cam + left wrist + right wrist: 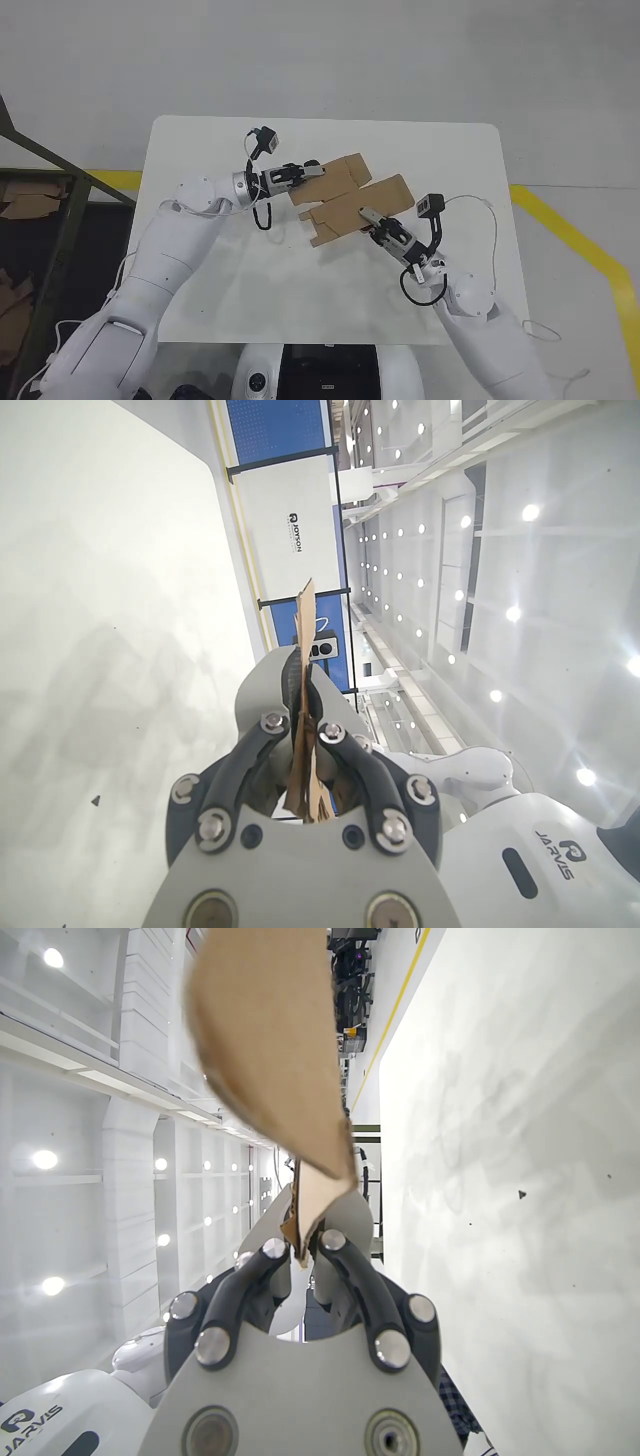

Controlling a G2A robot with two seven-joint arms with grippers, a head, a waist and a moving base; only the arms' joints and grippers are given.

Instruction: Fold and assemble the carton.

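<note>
The carton (345, 195) is at the centre of the frame in the top view, over the white surface (200, 150), held between both arms. It is partly folded, and its long axis runs from lower left to upper right. The left fingers (300, 172) are closed on its upper-left edge. The left wrist view confirms this, with a thin cardboard edge (306, 615) clamped between the pads (292, 680). The right fingers (372, 217) are clamped on a flap at the lower-right side, and that flap (270, 1053) bows away from the grip. Judgement: both arms are equally engaged, so the next fold turns on one arm pivoting against the other. The carton is held clear of the surface. Nothing obstructs; a rack of cardboard scraps (30, 205) stands well apart at the left edge.
</note>
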